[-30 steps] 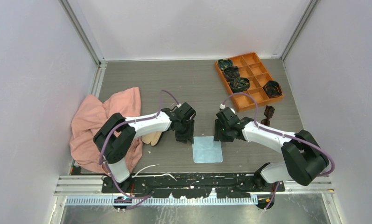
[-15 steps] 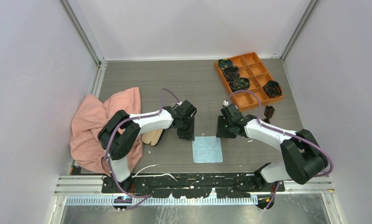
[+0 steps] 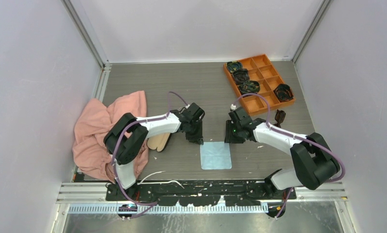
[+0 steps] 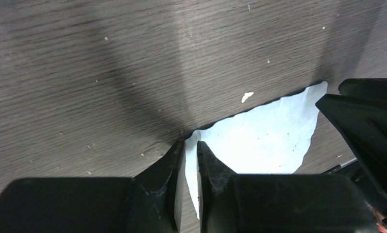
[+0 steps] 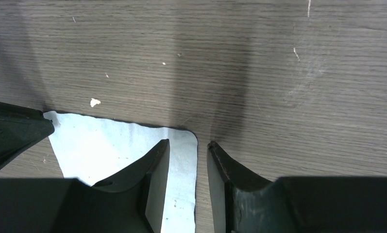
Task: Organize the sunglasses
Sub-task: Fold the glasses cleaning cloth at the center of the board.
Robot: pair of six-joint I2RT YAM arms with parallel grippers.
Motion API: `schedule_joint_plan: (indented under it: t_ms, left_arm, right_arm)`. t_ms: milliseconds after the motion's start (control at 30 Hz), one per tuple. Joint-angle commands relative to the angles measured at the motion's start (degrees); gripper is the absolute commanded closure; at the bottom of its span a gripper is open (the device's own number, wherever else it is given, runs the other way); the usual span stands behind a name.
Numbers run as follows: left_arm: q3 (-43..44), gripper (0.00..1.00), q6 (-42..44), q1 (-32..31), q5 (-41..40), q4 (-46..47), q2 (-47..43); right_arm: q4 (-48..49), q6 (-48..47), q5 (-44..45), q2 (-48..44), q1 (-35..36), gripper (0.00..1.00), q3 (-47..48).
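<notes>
The left end effector (image 4: 191, 145) is pinched nearly closed on one corner of the blue cloth (image 4: 261, 141). The right end effector (image 5: 189, 144) straddles the other corner with a narrow gap, and should close squarely before both lift. The sunglasses (image 3: 279, 118) lie on the table (image 3: 181, 87), to its right.

Seen from above, the sunglasses (image 3: 279, 118) are only a small dark shape, and the frame cannot be told from the lenses. The dark bundles (image 3: 241, 76) in the orange tray (image 3: 262, 61) are too small to identify. The left arm (image 3: 155, 127) half covers a tan object (image 3: 158, 142). The far corners of the light-blue cloth (image 3: 216, 156) lie under the left end effector (image 3: 196, 141) and the right end effector (image 3: 229, 140). In both wrist views the cloth's near part is cut off. Whether the left fingers (image 4: 176, 162) pinch it cannot be told.
</notes>
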Motion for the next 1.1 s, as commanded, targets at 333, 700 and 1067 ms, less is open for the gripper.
schedule_joint_plan:
  t_ms: [333, 700, 1067]
  left_arm:
    - [1.00, 0.98, 0.16, 0.24, 0.21, 0.15, 2.31]
    - [1.23, 0.99, 0.55, 0.25, 0.95, -0.17, 1.33]
    - [1.33, 0.99, 0.86, 0.25, 2.76, 0.89, 1.11]
  right_arm:
    - [0.26, -1.43, -2.32, 1.26, -0.22, 0.63, 1.49]
    - [-0.07, -2.57, -3.86, 4.43, -0.31, 0.72, 2.93]
    - [-0.63, -2.15, -3.35, 5.27, -0.27, 0.96, 3.74]
